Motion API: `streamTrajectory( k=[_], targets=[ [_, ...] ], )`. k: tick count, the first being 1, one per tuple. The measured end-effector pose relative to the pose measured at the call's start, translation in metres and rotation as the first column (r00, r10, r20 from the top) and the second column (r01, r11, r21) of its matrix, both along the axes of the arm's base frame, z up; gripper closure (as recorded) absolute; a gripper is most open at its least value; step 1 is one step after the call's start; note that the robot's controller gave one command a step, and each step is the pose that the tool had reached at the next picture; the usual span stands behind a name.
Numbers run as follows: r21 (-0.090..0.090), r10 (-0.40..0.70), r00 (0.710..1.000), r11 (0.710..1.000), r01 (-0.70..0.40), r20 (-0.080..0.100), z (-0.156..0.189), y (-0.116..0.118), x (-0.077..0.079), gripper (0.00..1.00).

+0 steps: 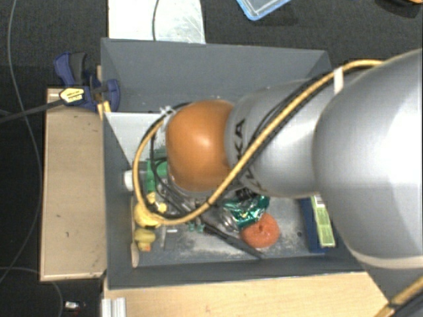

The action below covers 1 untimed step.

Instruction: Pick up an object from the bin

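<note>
Progress: arm low inside the bin (pixel 211 65); nothing seen lifted, so the pick is judged not yet done.
Gripper (pixel 192 213): under the orange cover, over the bin's left-middle part; open or clamped cannot be told.
Nearest things: green foil wrapper (pixel 246 209) and orange-red ball (pixel 264 232) just beside it; yellow piece (pixel 144 227) in the front-left corner.

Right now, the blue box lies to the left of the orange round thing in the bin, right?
No. The camera view shows the blue box lying to the right of the orange round thing, not to the left.
</note>
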State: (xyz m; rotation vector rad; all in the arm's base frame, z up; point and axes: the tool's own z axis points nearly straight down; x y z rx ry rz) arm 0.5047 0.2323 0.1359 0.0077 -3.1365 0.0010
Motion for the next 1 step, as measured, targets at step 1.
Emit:
streamTrajectory(
  k=[1],
  targets=[
    [0.002,-0.006,1.0,1.0,0.006,0.006,0.0044,-0.0013,0.0018,0.0]
  ],
)
